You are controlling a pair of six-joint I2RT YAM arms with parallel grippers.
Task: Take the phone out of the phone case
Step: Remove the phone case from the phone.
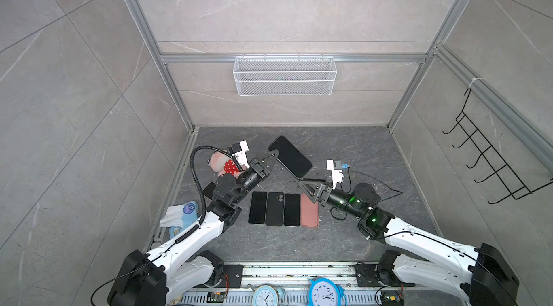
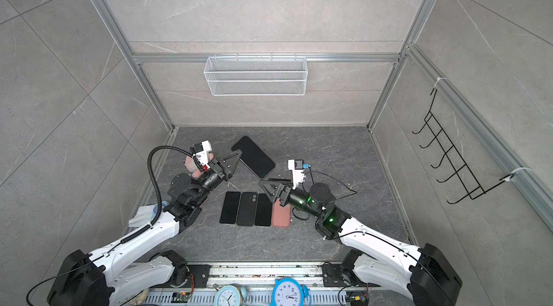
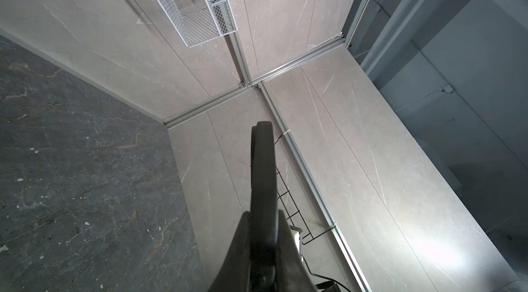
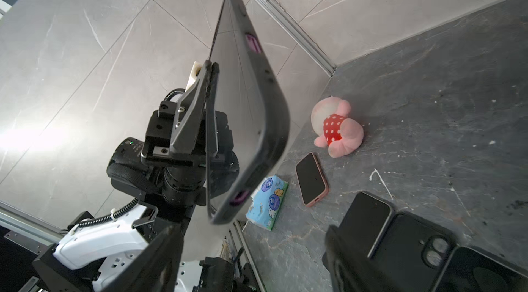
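Your left gripper (image 1: 276, 153) is clamped on an edge of the cased phone (image 1: 291, 156), held up off the tabletop (image 1: 359, 154) toward its back edge; right gripper (image 1: 303, 190) hangs with jaws spread, empty, over the pink case (image 1: 309, 216).

The enclosure is lined with pale grey, white-veined wall panels (image 1: 284, 5), which are framed by aluminium profiles (image 1: 293, 58). In both top views a white wire-mesh basket (image 1: 284, 75) is hung at the upper centre of the back wall, and a black wire hook rack (image 1: 490, 157) is mounted at the right. The lower centre is taken up by a dark, veined desk (image 1: 359, 154). A bright glare (image 3: 434, 245) is thrown on a panel in the left wrist view.
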